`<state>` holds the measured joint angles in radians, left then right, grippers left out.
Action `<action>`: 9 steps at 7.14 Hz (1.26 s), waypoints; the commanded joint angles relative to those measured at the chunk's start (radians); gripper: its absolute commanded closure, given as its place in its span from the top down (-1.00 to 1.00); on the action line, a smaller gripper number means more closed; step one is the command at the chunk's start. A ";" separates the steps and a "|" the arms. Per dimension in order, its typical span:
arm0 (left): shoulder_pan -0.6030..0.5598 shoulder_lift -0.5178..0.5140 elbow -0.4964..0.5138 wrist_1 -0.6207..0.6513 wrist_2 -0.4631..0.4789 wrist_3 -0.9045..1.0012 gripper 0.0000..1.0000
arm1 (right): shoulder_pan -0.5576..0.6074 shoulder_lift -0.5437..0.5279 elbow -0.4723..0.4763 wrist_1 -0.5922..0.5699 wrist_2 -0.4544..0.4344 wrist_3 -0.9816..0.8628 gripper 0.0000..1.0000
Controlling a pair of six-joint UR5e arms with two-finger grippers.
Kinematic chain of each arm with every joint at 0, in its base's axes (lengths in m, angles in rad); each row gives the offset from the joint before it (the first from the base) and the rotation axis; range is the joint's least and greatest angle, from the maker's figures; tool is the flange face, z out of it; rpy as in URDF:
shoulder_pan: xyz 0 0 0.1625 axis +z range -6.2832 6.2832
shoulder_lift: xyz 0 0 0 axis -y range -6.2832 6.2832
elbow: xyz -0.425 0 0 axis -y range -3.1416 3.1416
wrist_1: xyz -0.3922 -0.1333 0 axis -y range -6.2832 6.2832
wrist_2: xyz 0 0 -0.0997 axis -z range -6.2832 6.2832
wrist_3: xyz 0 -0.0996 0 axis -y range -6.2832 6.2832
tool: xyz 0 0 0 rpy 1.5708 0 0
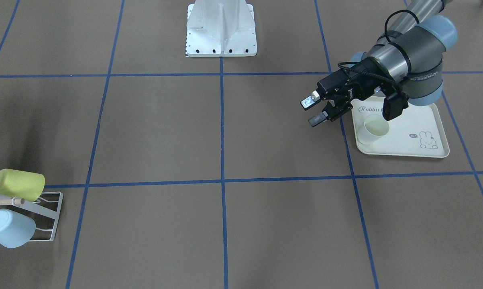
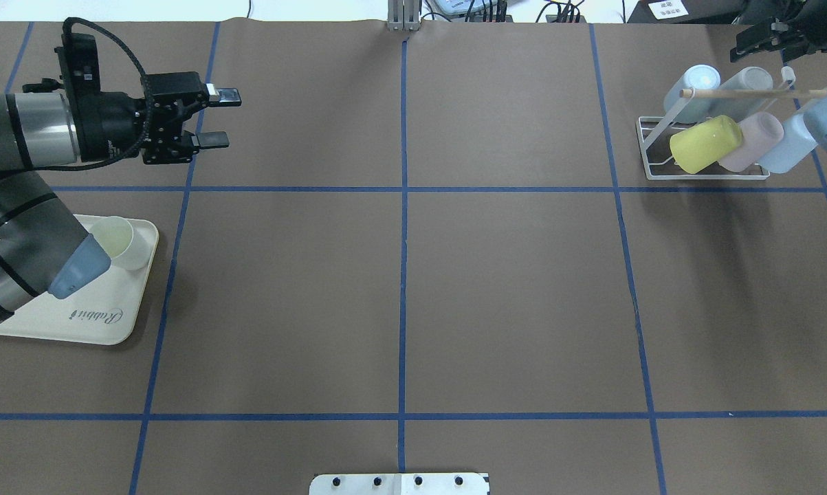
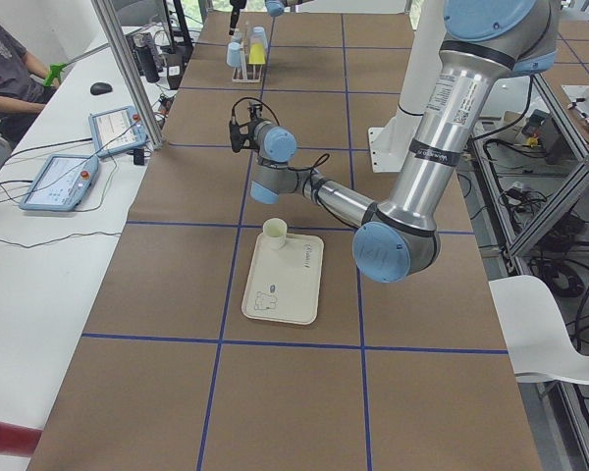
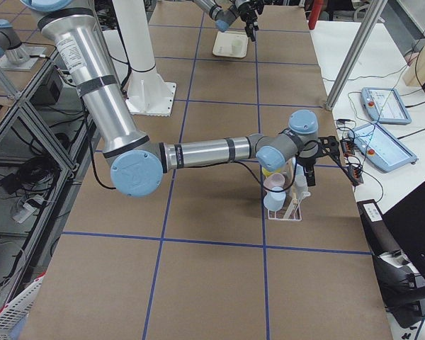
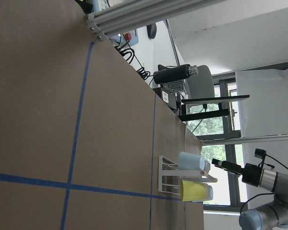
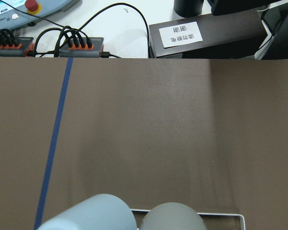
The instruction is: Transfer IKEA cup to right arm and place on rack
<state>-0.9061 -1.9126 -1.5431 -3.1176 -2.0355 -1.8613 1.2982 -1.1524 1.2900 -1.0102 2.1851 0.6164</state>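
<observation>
Fingers (image 2: pixel 215 141) of left gripper (image 2: pixel 218 118): spread wide, nothing between them. Hangs raised off the table, off to one side of the tray, well clear of the cup. Right gripper (image 2: pixel 764 40): up behind the rack, spread wide.

IKEA cup (image 2: pixel 121 240): upright, mouth up, in the corner of the cream rabbit-print tray (image 2: pixel 76 316) away from the robot and toward table middle. Sits partly tucked under the left arm's elbow in the overhead view. Not yet picked.

Handling, as judgement only:
- Looks like thin moulded plastic: light, fairly stiff, not fragile, but smooth and likely a bit slippery.
- Slight taper toward the base, so likely to slide in a loose grip.
- Would probably squash oval if clamped hard at the rim. Firm, not crushing.
- Light, so easy to tip if bumped by one finger first.
- Best hold: pinch the wall near the rim, one finger inside and one outside. Leaves the body free for the right gripper at handover.

Containers:
- Cup: looks empty, only a pale yellowish inside showing.
- Tray: nothing else visible on it.
- Rack (image 2: pixel 650 148): white wire frame with wooden dowel (image 2: pixel 743 91), already loaded with slanted cups. Front row: yellow cup (image 2: pixel 705 143), pink cup (image 2: pixel 753 141), pale blue cup (image 2: pixel 784 146). Two more bluish ones behind.
- Free prong: not obvious from these views.
</observation>
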 commanded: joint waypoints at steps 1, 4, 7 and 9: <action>-0.126 0.073 0.001 0.057 -0.165 0.171 1.00 | 0.010 0.003 0.037 -0.004 0.034 0.009 0.96; -0.221 0.142 -0.003 0.328 -0.199 0.585 1.00 | 0.018 -0.032 0.093 -0.001 0.071 0.046 0.96; -0.231 0.165 -0.098 0.720 -0.199 0.888 1.00 | 0.018 -0.092 0.166 -0.001 0.079 0.052 0.96; -0.211 0.255 -0.218 0.977 -0.189 1.014 1.00 | 0.018 -0.090 0.192 -0.002 0.119 0.083 0.96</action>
<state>-1.1287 -1.7056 -1.7031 -2.2803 -2.2310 -0.9134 1.3156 -1.2397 1.4609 -1.0112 2.2803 0.6868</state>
